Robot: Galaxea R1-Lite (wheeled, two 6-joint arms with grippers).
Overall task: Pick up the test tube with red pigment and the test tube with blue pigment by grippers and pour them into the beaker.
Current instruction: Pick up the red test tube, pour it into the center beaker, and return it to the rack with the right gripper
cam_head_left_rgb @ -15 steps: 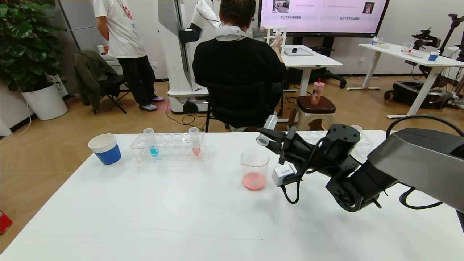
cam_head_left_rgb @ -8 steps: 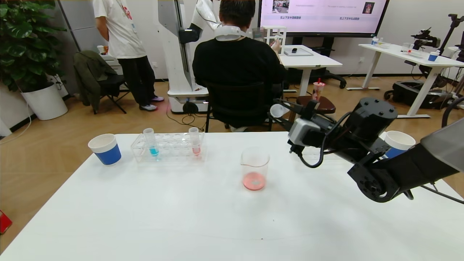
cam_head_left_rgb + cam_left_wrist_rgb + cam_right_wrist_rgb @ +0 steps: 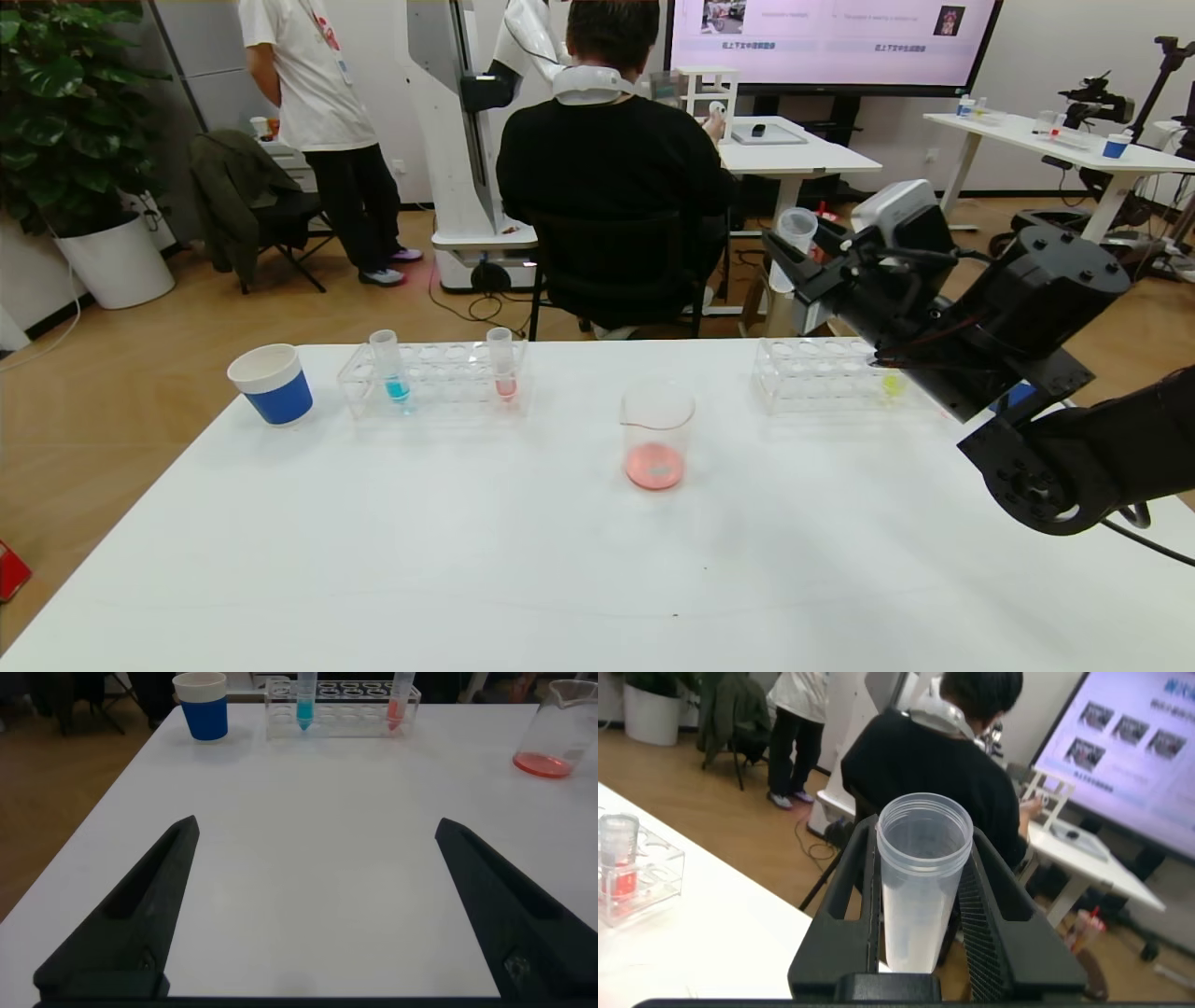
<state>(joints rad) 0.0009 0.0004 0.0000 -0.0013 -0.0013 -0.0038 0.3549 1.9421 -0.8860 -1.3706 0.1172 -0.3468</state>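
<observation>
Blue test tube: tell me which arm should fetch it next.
Left, probably. The blue test tube stands in the rack on the robot's left; the left gripper is open and facing it. The right gripper holds an emptied tube.

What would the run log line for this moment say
right gripper: shut on emptied test tube, raised above right rack | left gripper: open, idle | beaker: red liquid | blue tube: in left rack
</observation>
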